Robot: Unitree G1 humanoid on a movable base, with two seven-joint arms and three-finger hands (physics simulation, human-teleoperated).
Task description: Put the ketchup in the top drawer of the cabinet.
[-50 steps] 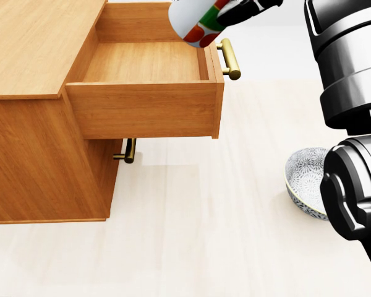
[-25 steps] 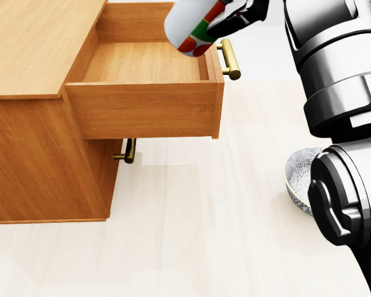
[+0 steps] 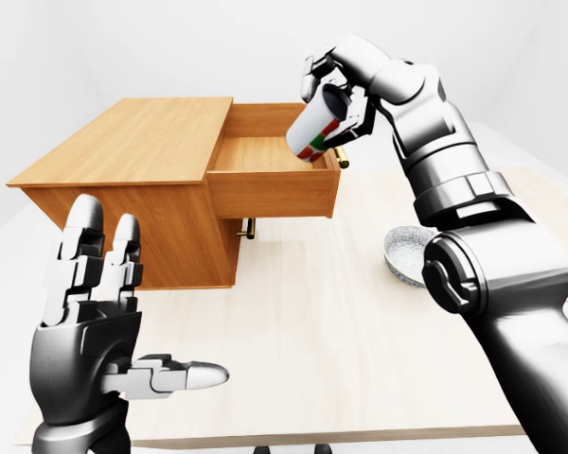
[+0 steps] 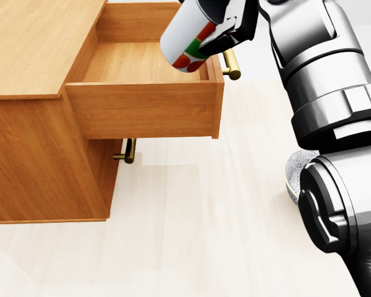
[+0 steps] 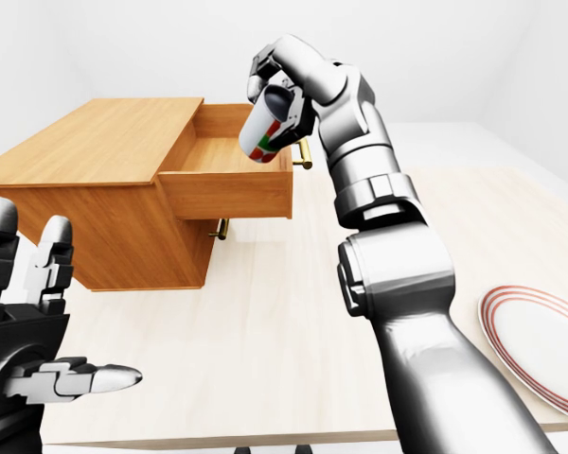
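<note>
**Ketchup poised over the open drawer**

On the left, my left hand (image 3: 95,322) hangs idle near the bench's near edge, fingers spread wide and holding nothing. Further right stands the cabinet (image 3: 133,161) on the bench (image 3: 341,340), its top drawer (image 4: 142,65) pulled out and bare inside as far as I can see, the brass handle (image 4: 232,62) on its right-hand face. Below it the second drawer is closed.

At the drawer's right end my right hand (image 3: 346,104) has its fingers closed round the ketchup (image 4: 185,34), gripping at the upper end. The bottle hangs above the drawer's handle-side rim, not yet inside. Its long axis is tilted: the free end with the red and green label points down and left towards the drawer floor, the gripped end up and right.

I judge the carry nearly done. Next I should shift slightly left, clear the rim, lower, then release. Partly hidden by the arm sits a patterned bowl, and right of the arm a plate (image 5: 540,340).
</note>
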